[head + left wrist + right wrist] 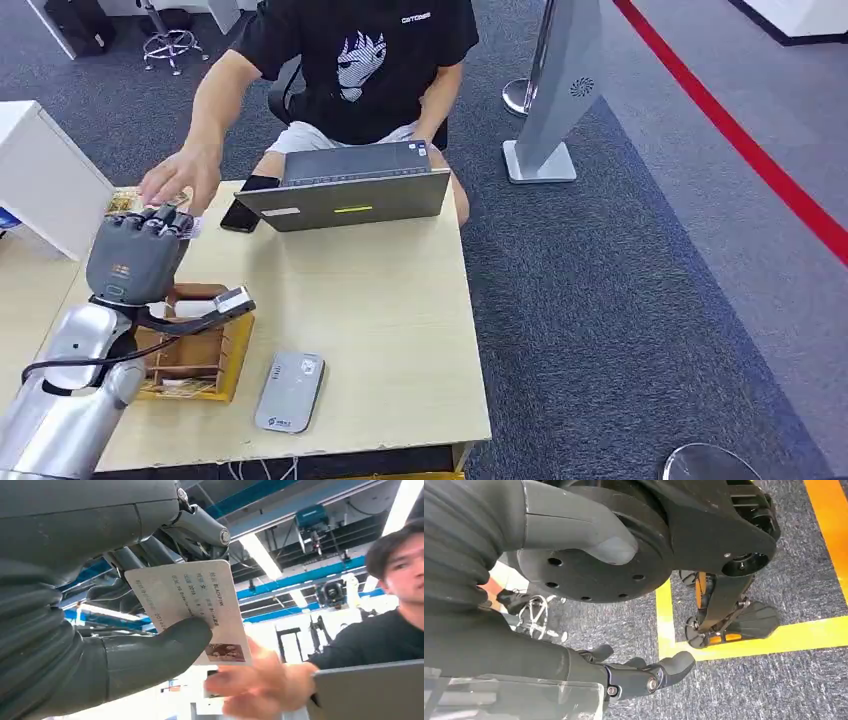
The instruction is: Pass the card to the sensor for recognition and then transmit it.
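Observation:
My left hand (135, 255) is raised over the table's far left corner. In the left wrist view it pinches a white printed card (190, 607) between thumb (160, 652) and fingers. A person's hand (180, 175) reaches across to it, and their blurred fingers (250, 685) are at the card's far end. The grey card sensor (290, 392) lies flat near the table's front edge, to the right of my left arm. My right hand (524, 650) hangs beside my body over the carpet and holds nothing, its fingers apart.
A wooden card box (200, 350) stands under my left forearm. An open laptop (350, 195) and a black phone (240, 215) sit at the far edge of the table (390, 320), in front of the seated person. A white cabinet (45, 180) stands at the left.

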Controlling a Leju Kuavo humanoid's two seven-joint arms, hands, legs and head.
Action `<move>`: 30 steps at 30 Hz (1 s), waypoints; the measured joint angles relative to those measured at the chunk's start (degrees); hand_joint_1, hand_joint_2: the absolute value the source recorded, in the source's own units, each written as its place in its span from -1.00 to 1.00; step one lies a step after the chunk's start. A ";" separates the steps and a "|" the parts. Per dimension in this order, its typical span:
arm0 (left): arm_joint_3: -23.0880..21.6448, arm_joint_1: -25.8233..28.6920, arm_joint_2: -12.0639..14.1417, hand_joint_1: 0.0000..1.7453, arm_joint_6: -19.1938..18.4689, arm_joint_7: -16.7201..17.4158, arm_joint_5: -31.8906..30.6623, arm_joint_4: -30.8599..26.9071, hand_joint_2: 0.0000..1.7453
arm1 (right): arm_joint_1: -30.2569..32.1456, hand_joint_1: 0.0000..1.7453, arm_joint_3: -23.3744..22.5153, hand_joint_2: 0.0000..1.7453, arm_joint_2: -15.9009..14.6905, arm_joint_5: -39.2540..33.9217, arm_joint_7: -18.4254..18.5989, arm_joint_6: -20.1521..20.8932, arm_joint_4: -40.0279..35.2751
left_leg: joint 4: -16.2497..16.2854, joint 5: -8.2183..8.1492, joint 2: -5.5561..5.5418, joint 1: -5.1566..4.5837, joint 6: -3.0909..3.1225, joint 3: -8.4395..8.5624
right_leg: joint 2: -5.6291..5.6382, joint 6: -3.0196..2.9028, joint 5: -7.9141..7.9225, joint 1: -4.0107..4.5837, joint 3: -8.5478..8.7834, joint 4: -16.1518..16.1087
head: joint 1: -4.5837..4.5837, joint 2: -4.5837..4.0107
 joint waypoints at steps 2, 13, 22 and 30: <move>0.72 -0.03 0.46 1.00 0.41 -0.22 0.37 0.85 1.00 | -0.07 -1.00 0.00 1.00 0.00 0.09 0.00 0.02 0.00 | 0.00 0.00 0.01 0.00 0.00 0.00 | 0.01 0.00 0.00 0.00 0.00 0.00 | 0.00 0.00; 3.74 2.98 0.92 -1.00 0.67 -1.77 3.14 1.38 1.00 | -0.09 -1.00 -0.26 1.00 0.00 -0.04 0.02 -0.11 0.00 | 0.00 0.00 0.00 0.00 0.00 -0.01 | 0.02 0.00 0.00 0.00 0.01 0.00 | 0.00 0.00; 5.07 8.44 0.92 -1.00 0.92 -2.53 3.89 -4.63 1.00 | -0.03 -1.00 -1.03 1.00 0.00 -0.07 0.20 -0.15 0.00 | 0.00 -0.01 0.00 -0.01 -0.01 -0.02 | -0.01 0.01 -0.01 0.00 -0.01 -0.02 | 0.00 0.00; 6.32 15.97 1.64 -1.00 2.45 -4.39 2.19 -15.88 1.00 | 0.11 -1.00 -1.66 1.00 0.00 -0.31 -0.11 -0.35 0.00 | 0.00 -0.03 0.01 -0.01 -0.01 -0.04 | 0.02 0.01 -0.02 -0.01 -0.01 -0.01 | 0.00 0.00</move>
